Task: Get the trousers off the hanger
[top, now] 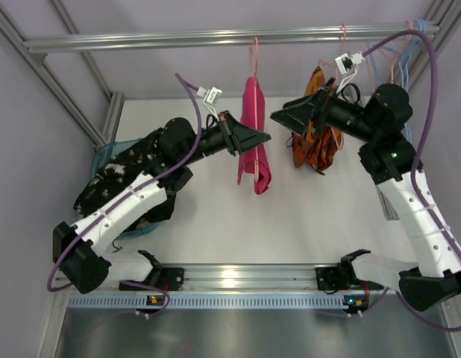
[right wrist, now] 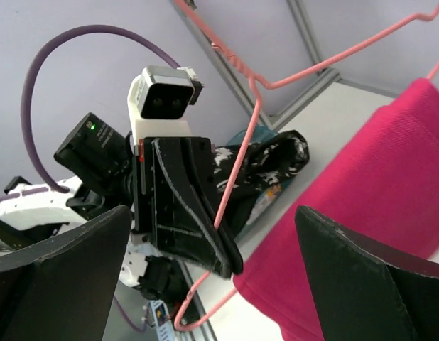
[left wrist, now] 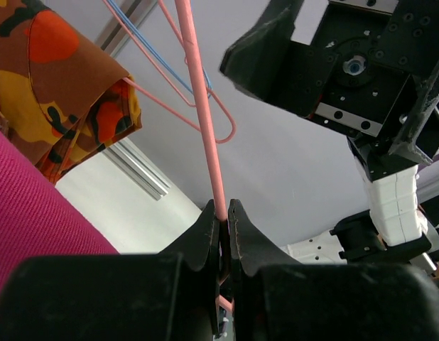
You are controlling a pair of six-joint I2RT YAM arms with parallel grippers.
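Trousers: two pieces, both hanging under the rail (top: pixel 215 36) above the bench (top: pixel 215 224).

First the magenta-pink trousers (top: pixel 254 142), folded over a pink wire hanger (left wrist: pixel 202 121) and falling straight down, right at the tip of the left gripper (top: pixel 266 136). Left gripper closed narrow on the wire of this hanger, with the wire running up from between the two fingers (left wrist: pixel 205 234) in the left wrist view. Pink cloth there just to the lower left of the fingers, very near; touching or not, cannot tell.

Right gripper (top: pixel 275 116) on the other side of the same trousers, a little higher than the left gripper tip and pointing toward it. Opened wide and holding nothing: in the right wrist view one finger (right wrist: pixel 63 277) at each side of the picture, with the pink cloth, the hanger wire and the left gripper all seen between them, ahead of the fingertips.

Then the patterned trousers (top: pixel 318 149), orange, red and yellow with dark marks, behind the right gripper and partly covered by the right arm (top: pixel 365 115).

Well behind the left gripper, near its arm: a black garment with white marks (top: pixel 115 179), lying in a teal basket (top: pixel 107 151).
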